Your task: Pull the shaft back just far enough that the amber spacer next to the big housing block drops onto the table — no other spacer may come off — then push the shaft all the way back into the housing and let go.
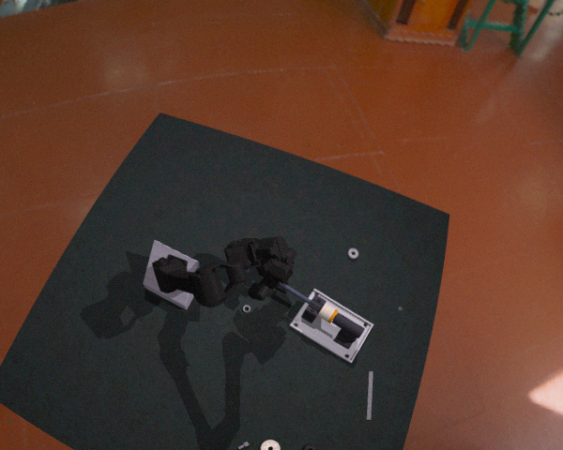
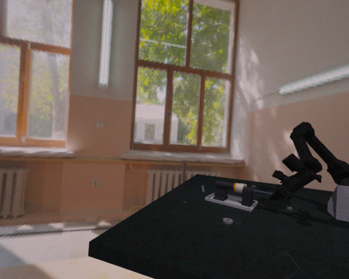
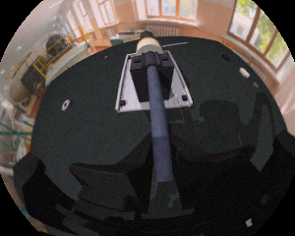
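While your gripper (image 1: 280, 284) (image 2: 274, 195) (image 3: 158, 136) is pinching the free end of the shaft (image 1: 296, 292) (image 2: 262, 192) (image 3: 158, 108), you have the amber spacer (image 1: 333, 316) (image 2: 234, 187) (image 3: 147, 38) up on the shaft line, just beside the big housing (image 1: 348, 326) (image 2: 223, 184) (image 3: 146, 34). On its other side you see the cream spacers (image 1: 327, 310) (image 2: 240, 188) (image 3: 148, 46), between the amber one and the dark support (image 2: 247, 196) (image 3: 138, 74) which is nearer to your gripper. The shaft passes through this support, but how deep it enters the housing, you cannot tell. Both blocks stand on the pale tray (image 1: 320, 342) (image 2: 231, 204) (image 3: 121, 93), and the tray lies on the dark table (image 1: 199, 169) (image 2: 168, 240) (image 3: 88, 133). Apart from the tray, you find a white ring (image 1: 349, 253) (image 2: 228, 222) (image 3: 64, 105) lying flat on the table, and a thin grey strip (image 1: 370, 395) (image 2: 203, 188) (image 3: 175, 44) lies near the housing end. Your amber spacer is not on the table, and your gripper has not let go of the shaft.
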Action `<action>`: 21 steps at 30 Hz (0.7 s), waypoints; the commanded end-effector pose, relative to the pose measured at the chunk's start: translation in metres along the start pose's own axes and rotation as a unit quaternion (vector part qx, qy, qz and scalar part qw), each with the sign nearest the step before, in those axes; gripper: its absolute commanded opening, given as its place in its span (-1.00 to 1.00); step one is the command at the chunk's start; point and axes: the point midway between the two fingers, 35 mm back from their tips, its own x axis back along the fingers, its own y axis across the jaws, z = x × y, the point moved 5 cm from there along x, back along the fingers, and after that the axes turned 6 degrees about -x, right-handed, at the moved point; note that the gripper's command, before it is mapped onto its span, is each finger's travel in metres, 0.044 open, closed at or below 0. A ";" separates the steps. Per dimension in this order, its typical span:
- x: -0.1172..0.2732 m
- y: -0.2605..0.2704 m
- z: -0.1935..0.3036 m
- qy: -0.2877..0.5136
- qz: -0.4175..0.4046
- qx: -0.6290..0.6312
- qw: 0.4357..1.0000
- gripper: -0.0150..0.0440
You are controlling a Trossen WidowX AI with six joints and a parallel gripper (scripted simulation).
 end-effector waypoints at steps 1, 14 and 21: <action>0.001 0.000 0.000 -0.001 0.000 -0.002 1.000 -0.49; 0.002 0.000 0.002 -0.001 0.000 -0.002 1.000 -0.49; 0.003 0.000 0.002 -0.001 0.000 -0.002 1.000 -0.49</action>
